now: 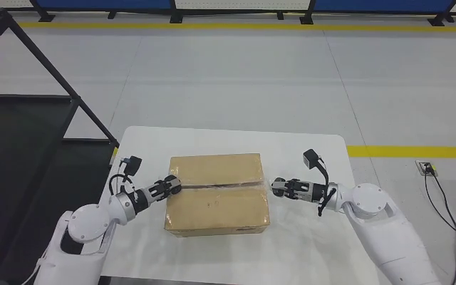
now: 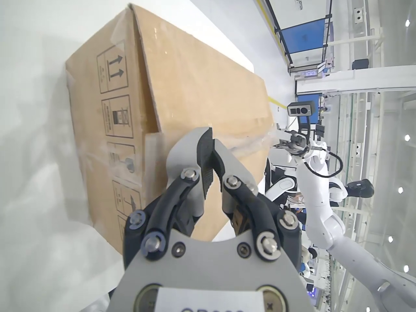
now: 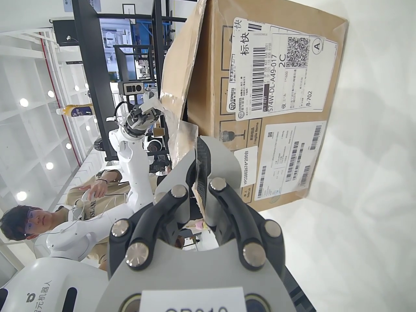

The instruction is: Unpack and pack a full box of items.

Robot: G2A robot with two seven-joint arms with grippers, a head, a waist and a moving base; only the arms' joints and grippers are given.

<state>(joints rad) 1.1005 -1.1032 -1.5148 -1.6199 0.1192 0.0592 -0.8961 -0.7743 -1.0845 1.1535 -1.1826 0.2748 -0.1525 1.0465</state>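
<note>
White table (image 1: pixel 303 146), taped cardboard box (image 1: pixel 217 203) at centre

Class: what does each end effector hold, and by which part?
Right end effector pinches the clear tape at its loose end by the box; left end effector: cannot tell.

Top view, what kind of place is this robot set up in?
Probably a factory-style robot test hall: a yellow floor line and blue barrier panels run along the far side, and a black metal frame stands beside the white table.
</note>
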